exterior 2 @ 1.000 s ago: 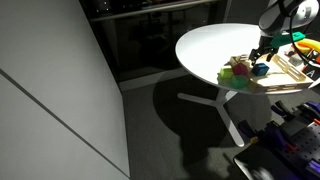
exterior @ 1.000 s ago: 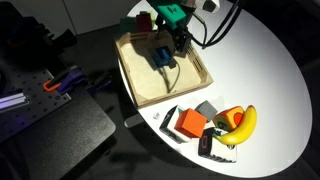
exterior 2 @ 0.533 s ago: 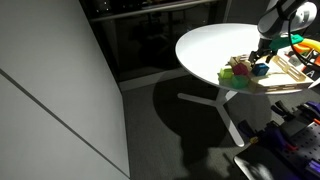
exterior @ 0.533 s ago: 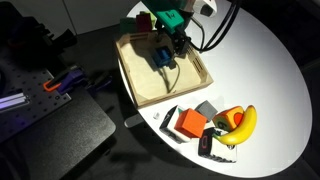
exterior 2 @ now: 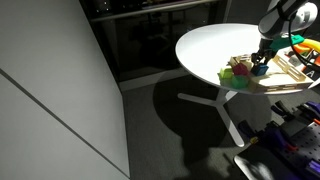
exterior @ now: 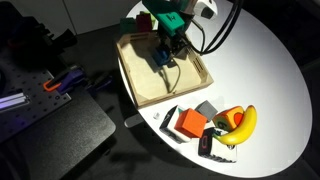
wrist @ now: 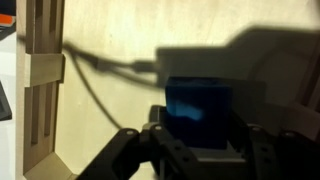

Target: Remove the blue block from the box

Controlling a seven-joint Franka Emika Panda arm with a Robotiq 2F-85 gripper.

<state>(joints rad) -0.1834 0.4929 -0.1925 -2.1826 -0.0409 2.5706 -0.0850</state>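
Observation:
The blue block (wrist: 197, 108) sits on the floor of the light wooden box (wrist: 100, 115), filling the middle of the wrist view. My gripper (wrist: 197, 132) is closing on the blue block, with a dark finger at each of its sides. In an exterior view the gripper (exterior: 166, 54) reaches straight down into the far half of the box (exterior: 150, 95), and part of the blue block (exterior: 161, 59) shows below it. The other exterior view shows the gripper (exterior 2: 262, 60) low over the box (exterior 2: 291, 70) at the table's right side.
An orange block (exterior: 187, 123), a grey block (exterior: 207, 108), a banana (exterior: 245, 122) and small dark items lie on the white round table (exterior: 270, 70) near the box's front corner. The same pile (exterior 2: 237, 72) shows from the side. A black cable trails over the box's rim (wrist: 40, 80).
The jaws have closed from wide open to about half open around the blue block. The arm has barely moved.

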